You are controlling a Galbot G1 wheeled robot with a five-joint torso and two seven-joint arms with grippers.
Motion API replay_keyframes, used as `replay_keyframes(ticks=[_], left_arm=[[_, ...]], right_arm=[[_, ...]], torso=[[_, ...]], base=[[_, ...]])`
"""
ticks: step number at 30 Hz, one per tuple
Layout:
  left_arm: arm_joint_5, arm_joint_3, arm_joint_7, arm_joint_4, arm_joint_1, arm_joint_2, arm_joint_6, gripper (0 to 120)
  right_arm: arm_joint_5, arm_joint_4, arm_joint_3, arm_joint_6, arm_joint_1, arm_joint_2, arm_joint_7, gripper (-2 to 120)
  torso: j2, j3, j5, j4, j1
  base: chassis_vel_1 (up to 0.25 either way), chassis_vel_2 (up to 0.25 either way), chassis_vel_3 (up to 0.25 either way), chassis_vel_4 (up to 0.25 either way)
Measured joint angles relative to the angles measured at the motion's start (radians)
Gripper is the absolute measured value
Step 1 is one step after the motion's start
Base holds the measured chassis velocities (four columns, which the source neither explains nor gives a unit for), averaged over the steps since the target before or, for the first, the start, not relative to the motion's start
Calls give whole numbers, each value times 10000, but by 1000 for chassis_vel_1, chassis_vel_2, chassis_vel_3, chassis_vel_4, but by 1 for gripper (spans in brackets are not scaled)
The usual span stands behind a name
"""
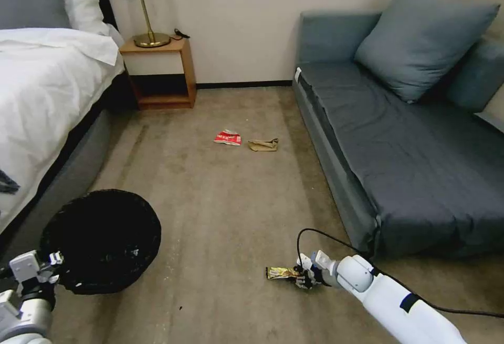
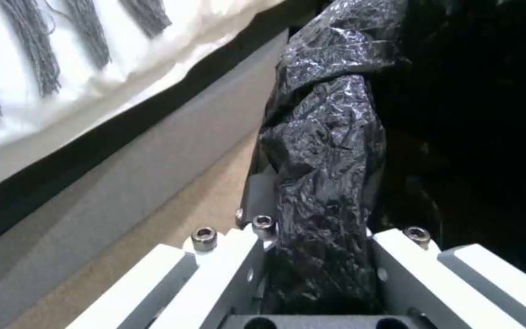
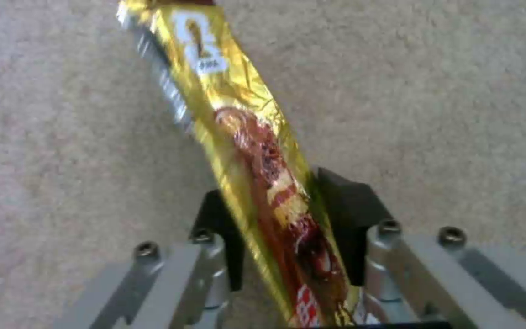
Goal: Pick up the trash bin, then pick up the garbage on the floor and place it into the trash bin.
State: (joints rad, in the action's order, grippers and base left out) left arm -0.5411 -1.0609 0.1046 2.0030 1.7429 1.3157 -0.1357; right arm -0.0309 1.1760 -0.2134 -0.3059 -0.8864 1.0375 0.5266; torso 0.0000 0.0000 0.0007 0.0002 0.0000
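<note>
Right gripper (image 1: 303, 277) is low over the carpet near the sofa (image 1: 399, 149), jaws closing on one end of the yellow-brown snack wrapper (image 3: 257, 155); the rest of the wrapper sticks out past the black pads toward the trash bin.

Left gripper (image 1: 52, 268) holds the trash bin (image 1: 102, 239) beside the bed (image 1: 47, 86), jaws clamped on the rim through the bunched black liner (image 2: 330, 151).

Risks, as judged:
- The foil is slick and about to be pinched near one end only, so it could slide out during the carry.
- The bin hangs from a rim pinch on loose plastic, so it may tilt or slip.

Bin contents: interior reads black; cannot tell whether anything lies inside.

On the floor farther off, near the nightstand (image 1: 160, 71): red-white packet (image 1: 228, 137) and tan paper bag (image 1: 263, 145), just beside each other.
</note>
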Motion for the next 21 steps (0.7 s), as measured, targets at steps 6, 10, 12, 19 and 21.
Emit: replay_keyframes(ticks=[6, 10, 12, 19, 21], left_arm=[[12, -32, -11, 140, 87, 15, 15, 4], [17, -50, -30, 238, 159, 46, 19, 4], [21, -60, -42, 274, 185, 61, 23, 4], [154, -61, -91, 442, 312, 153, 78, 3], [175, -46, -95, 453, 315, 163, 77, 3]], right_arm=[[63, 89, 168, 9, -96, -70, -27, 8], [20, 269, 282, 35, -147, -88, -29, 0], [-25, 372, 306, 45, -151, -93, -29, 0], [-835, 1872, 197, 14, 203, -93, -121, 0], [-1012, 2121, 135, -9, 305, -70, -149, 0]], torso=[[-1, 0, -3, -3, 0], [-1, 1, -9, -3, 0], [-1, 1, -8, -3, 0], [-1, 1, -8, -4, 0], [-1, 0, -7, -2, 0]], base=[[0, 0, 0, 0], [0, 0, 0, 0], [0, 0, 0, 0], [0, 0, 0, 0], [0, 0, 0, 0]])
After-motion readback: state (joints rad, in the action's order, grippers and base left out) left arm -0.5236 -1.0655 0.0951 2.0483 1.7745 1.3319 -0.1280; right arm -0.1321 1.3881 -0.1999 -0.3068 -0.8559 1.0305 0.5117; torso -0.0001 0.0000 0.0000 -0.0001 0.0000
